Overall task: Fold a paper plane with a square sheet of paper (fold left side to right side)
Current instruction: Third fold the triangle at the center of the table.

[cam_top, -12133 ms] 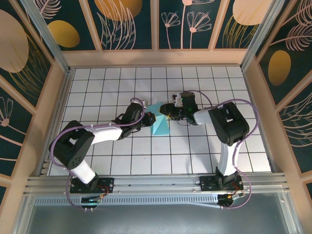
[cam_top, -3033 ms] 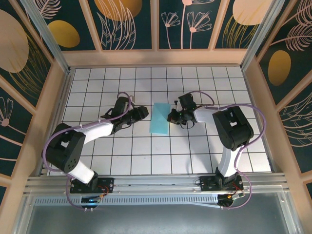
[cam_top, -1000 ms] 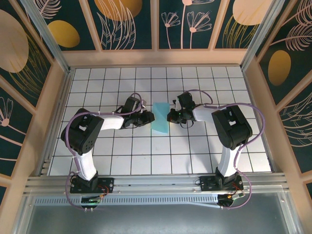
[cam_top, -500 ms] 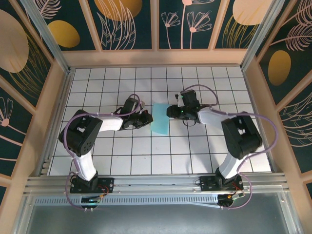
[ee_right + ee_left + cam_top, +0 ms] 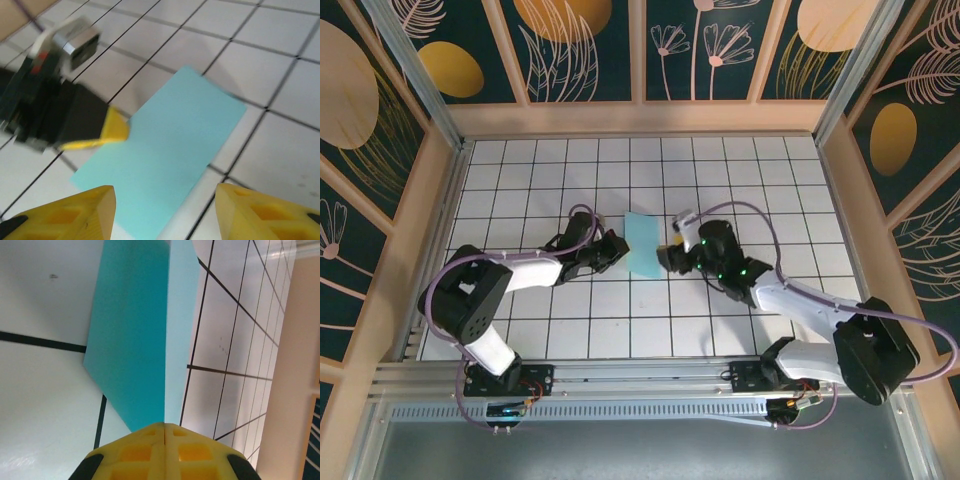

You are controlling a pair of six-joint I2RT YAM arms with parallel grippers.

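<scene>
The square sheet of paper (image 5: 642, 246) is turquoise and lies folded in half as a narrow rectangle on the white grid tiles; it has no paper plane shape. My left gripper (image 5: 620, 248) is shut on the sheet's left edge. In the left wrist view the paper (image 5: 137, 335) runs out from between the closed yellow fingers (image 5: 165, 426), one layer darker than the other. My right gripper (image 5: 666, 262) stands open just right of the sheet, holding nothing. From the right wrist the paper (image 5: 167, 150) lies ahead of the open gripper (image 5: 165, 192), with the left gripper (image 5: 117, 131) at its far-left edge.
Wooden walls (image 5: 432, 200) ring the tiled table (image 5: 770, 180) on three sides. A metal rail (image 5: 640, 375) runs along the near edge by the arm bases. Bare tiles lie behind and in front of the paper.
The right gripper has opened slightly more and risen beside the paper, its elbow swinging out to the right. The left gripper has shut on the sheet's left edge.
</scene>
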